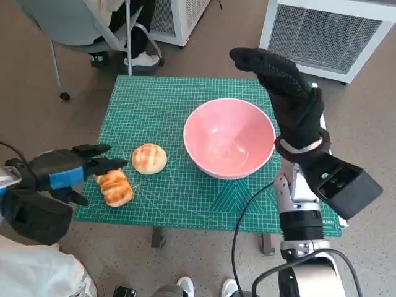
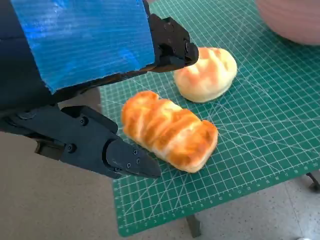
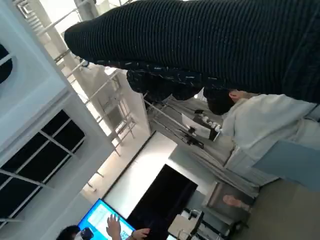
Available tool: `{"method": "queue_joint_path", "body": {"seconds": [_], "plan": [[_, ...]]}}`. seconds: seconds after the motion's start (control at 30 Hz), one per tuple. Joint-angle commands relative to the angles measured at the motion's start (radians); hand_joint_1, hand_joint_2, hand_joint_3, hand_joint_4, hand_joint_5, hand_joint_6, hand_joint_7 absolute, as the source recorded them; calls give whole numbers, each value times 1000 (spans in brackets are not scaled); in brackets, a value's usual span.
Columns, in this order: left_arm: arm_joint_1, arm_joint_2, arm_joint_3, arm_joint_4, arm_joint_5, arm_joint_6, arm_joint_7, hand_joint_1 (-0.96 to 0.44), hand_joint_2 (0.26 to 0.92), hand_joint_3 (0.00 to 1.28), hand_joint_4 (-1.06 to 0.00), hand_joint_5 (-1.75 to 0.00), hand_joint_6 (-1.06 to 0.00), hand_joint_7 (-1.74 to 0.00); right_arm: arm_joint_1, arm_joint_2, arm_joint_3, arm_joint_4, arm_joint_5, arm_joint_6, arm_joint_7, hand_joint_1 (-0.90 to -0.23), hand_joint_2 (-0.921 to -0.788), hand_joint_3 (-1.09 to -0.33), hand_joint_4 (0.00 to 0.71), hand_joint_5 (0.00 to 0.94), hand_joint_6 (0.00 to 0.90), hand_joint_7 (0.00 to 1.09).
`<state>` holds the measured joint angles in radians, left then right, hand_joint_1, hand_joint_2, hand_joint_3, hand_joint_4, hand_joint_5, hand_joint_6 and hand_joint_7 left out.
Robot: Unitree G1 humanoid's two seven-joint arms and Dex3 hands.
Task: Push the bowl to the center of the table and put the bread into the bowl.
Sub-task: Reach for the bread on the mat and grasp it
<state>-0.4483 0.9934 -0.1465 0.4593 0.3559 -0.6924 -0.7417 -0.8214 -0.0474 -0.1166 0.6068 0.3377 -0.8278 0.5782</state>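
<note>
A pink bowl (image 1: 229, 136) stands on the green cutting mat (image 1: 161, 99), right of the middle. A round bun (image 1: 149, 158) and a long glazed loaf (image 1: 114, 187) lie at the mat's front left; the wrist view shows the same bun (image 2: 206, 73) and loaf (image 2: 170, 130). My left hand (image 1: 62, 173) hovers at the mat's left edge beside the loaf, fingers (image 2: 130, 161) apart and holding nothing. My right hand (image 1: 288, 93) is raised beside the bowl's right rim, fingers stretched out flat, holding nothing. In the right wrist view the glove (image 3: 210, 45) shows.
A chair (image 1: 93, 31) and a person's feet (image 1: 142, 59) are beyond the table's far left corner. White ventilated units (image 1: 328, 34) stand at the far right. A person (image 3: 260, 125) and screens show in the right wrist view. The mat's far left corner lies bare.
</note>
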Motion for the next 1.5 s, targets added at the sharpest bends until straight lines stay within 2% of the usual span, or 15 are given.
{"method": "queue_joint_path", "body": {"seconds": [0.03, 0.37, 0.8, 0.93, 1.0, 1.03, 1.07, 1.1, 1.13, 1.17, 1.2, 1.23, 1.37, 1.5], "plan": [[-34, -20, -27, 37, 30, -30, 32, -123, 769, 1, -82, -3, -229, 0, 23, -7, -4, 13, 5, 13, 7, -640, -921, -782, 308, 28, -1, 816], [-90, -57, -93, 149, 127, -64, 110, -85, 790, 8, -124, -14, -267, -15, 32, -13, -7, 20, 3, 8, 7, -639, -921, -778, 308, 32, -1, 817], [-105, -120, -159, 222, 188, 15, 137, -32, 848, 23, -235, -33, -343, -35, 31, -20, -3, 45, -9, -14, 4, -627, -921, -777, 307, 38, -1, 802], [-121, -138, -185, 260, 204, 41, 129, 1, 891, 30, -339, -37, -436, -58, 34, -21, -2, 44, -11, -15, 3, -627, -921, -777, 307, 39, -1, 797], [-131, -143, -203, 283, 229, 46, 145, 11, 909, 56, -428, -47, -535, -93, 35, -23, -2, 43, -10, -14, 4, -625, -921, -777, 306, 40, -1, 794], [-136, -145, -212, 294, 243, 46, 156, 12, 913, 74, -501, -74, -621, -135, 36, -23, -3, 42, -10, -14, 5, -624, -921, -777, 306, 40, -1, 792], [-142, -147, -221, 307, 255, 49, 166, 12, 915, 80, -527, -84, -651, -150, 36, -24, -3, 41, -9, -12, 6, -624, -921, -777, 306, 41, -1, 792], [-147, -149, -228, 318, 263, 51, 173, -118, 917, 128, -606, -115, -605, -593, 37, -24, -3, 40, -8, -11, 7, -625, -921, -777, 305, 41, -1, 790], [-153, -150, -233, 330, 267, 51, 179, -164, 918, 149, -635, -126, -584, -756, 37, -26, -4, 40, -6, -10, 8, -625, -921, -777, 305, 41, -1, 789], [-158, -151, -237, 341, 270, 50, 184, -105, 919, 166, -569, -535, -584, -966, 37, -26, -5, 40, -5, -9, 9, -626, -921, -777, 305, 42, -1, 789], [-162, -149, -240, 350, 272, 45, 192, -67, 920, 181, -522, -802, -580, -1106, 38, -28, -6, 40, -3, -9, 10, -627, -921, -777, 304, 42, -1, 788], [-165, -148, -243, 358, 273, 42, 198, -43, 920, 169, -527, -954, -589, -1171, 38, -28, -7, 40, -1, -9, 11, -627, -921, -777, 304, 43, -1, 787], [-176, -140, -242, 369, 249, 37, 190, -12, 921, 127, -572, -1173, -617, -1182, 38, -31, -9, 41, 3, -8, 13, -627, -921, -775, 304, 44, -1, 786], [-177, -131, -234, 366, 230, 21, 201, -3, 920, 85, -601, -1283, -687, -1055, 38, -31, -9, 44, 3, -10, 11, -627, -921, -773, 303, 46, -1, 785]]}}
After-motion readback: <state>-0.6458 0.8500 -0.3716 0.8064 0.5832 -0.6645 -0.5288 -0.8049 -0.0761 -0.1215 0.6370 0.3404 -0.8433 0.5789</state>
